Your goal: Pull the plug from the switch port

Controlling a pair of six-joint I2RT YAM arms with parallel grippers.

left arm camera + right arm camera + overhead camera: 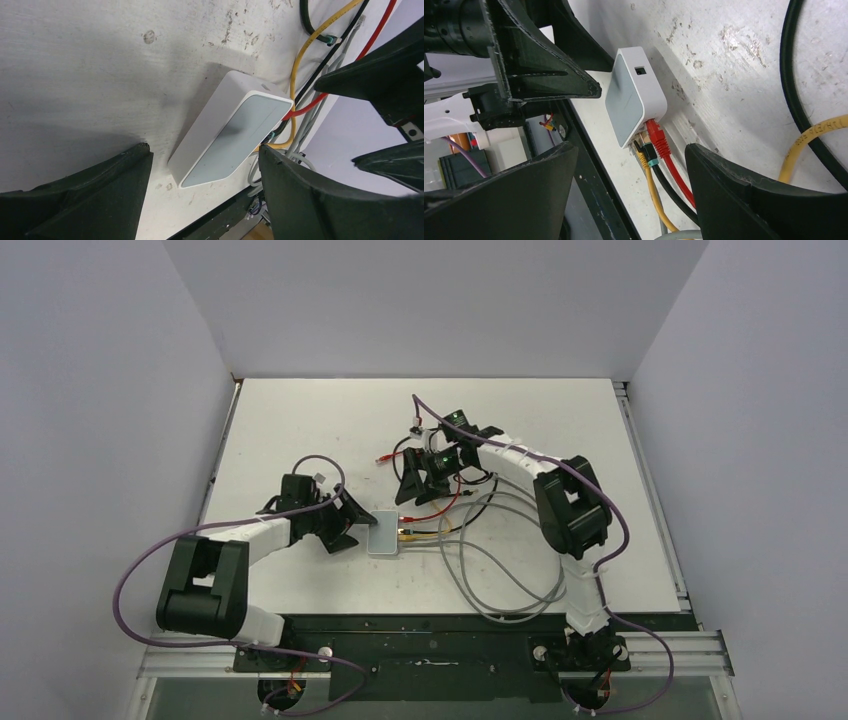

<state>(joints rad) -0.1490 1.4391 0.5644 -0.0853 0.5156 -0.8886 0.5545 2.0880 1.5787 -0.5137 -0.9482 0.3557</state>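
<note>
The switch [385, 534] is a small pale box lying flat at the table's middle. Red [658, 140], black [649, 152] and yellow [642, 161] plugs sit in the sockets on its right edge. Grey cables also run from that edge. My left gripper [352, 531] is open at the switch's left side. In the left wrist view its fingers [100, 195] stand either side of the switch [235, 130], not touching it. My right gripper [413, 492] is open just behind the cables. In the right wrist view the plugs lie ahead of the gripper [631, 148], between its fingers.
Grey cable loops [500, 585] spread toward the front right of the table. A loose red cable end [384, 457] lies behind the right gripper. The black front rail [430, 625] runs along the near edge. Walls close in the left, back and right.
</note>
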